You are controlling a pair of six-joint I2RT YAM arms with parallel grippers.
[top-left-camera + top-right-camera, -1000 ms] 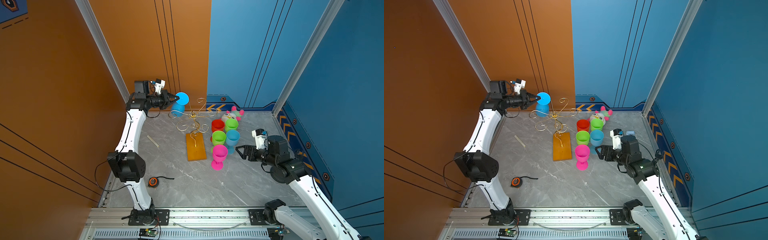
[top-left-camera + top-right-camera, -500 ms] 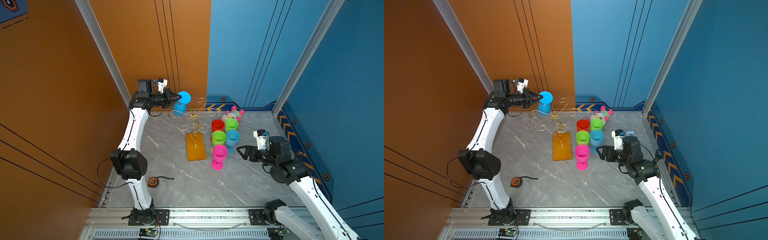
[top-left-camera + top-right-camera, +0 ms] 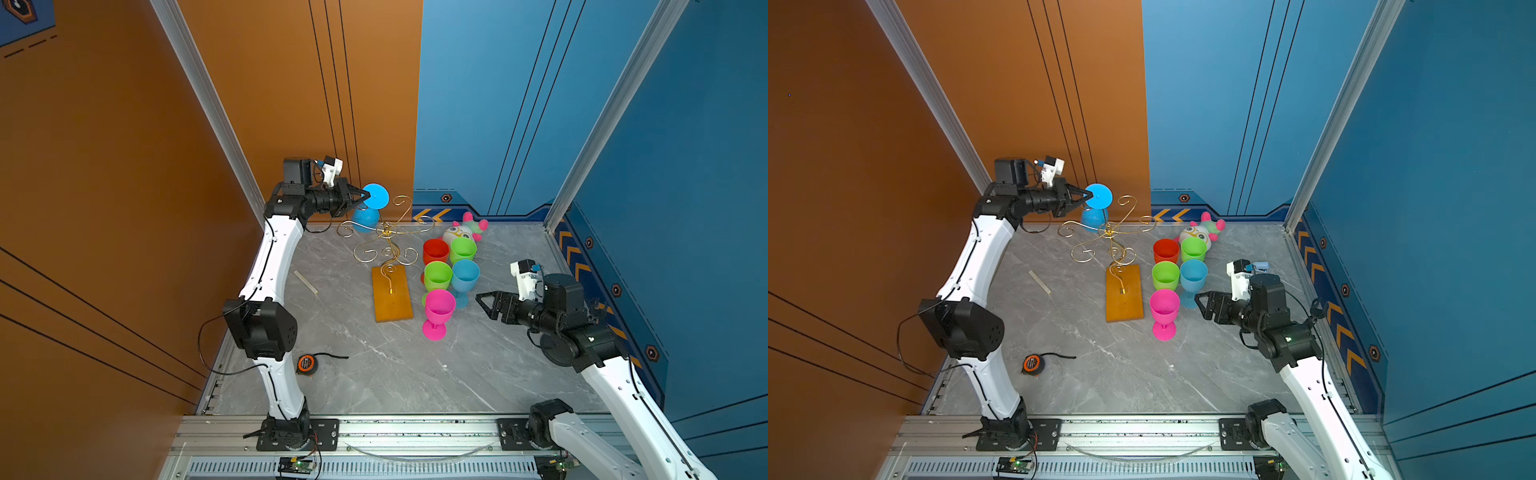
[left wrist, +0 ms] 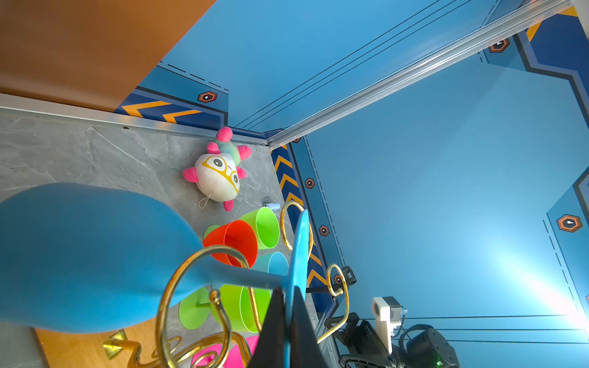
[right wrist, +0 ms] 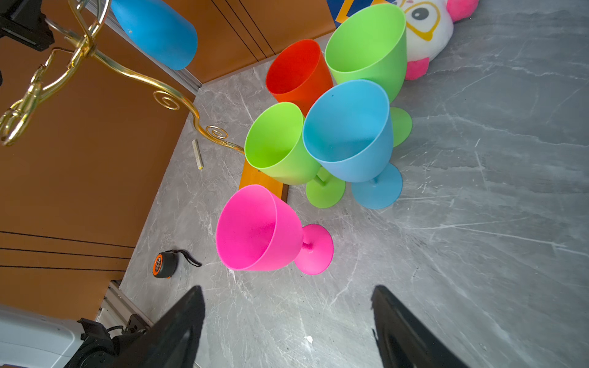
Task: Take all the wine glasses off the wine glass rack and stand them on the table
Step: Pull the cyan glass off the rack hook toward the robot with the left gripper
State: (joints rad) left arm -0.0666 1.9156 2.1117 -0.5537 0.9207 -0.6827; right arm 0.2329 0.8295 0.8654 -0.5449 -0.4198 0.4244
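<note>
A blue wine glass [image 3: 366, 218] hangs upside down at the far left arm of the gold wine glass rack [image 3: 386, 239], which stands on a wooden base [image 3: 392, 295]. My left gripper [image 3: 363, 195] is shut on the rim of the glass's round foot [image 3: 377, 196]; both top views show this. In the left wrist view the black fingertips [image 4: 275, 306] pinch the foot's edge [image 4: 299, 251], the stem lies against a gold scroll [image 4: 178, 280], and the bowl [image 4: 79, 255] fills the near side. My right gripper [image 3: 484, 301] hovers open and empty beside the standing glasses [image 5: 287, 293].
Several plastic glasses stand right of the rack: pink [image 3: 438, 309], blue [image 3: 464, 276], two green [image 3: 437, 276], red [image 3: 435, 251]. A plush toy [image 3: 461, 230] lies behind them. A tape measure [image 3: 306, 364] and a small stick [image 3: 305, 281] lie on the left. The walls stand close behind the rack.
My left gripper has shifted a little to the right with the blue glass's foot in it. The right arm has barely moved.
</note>
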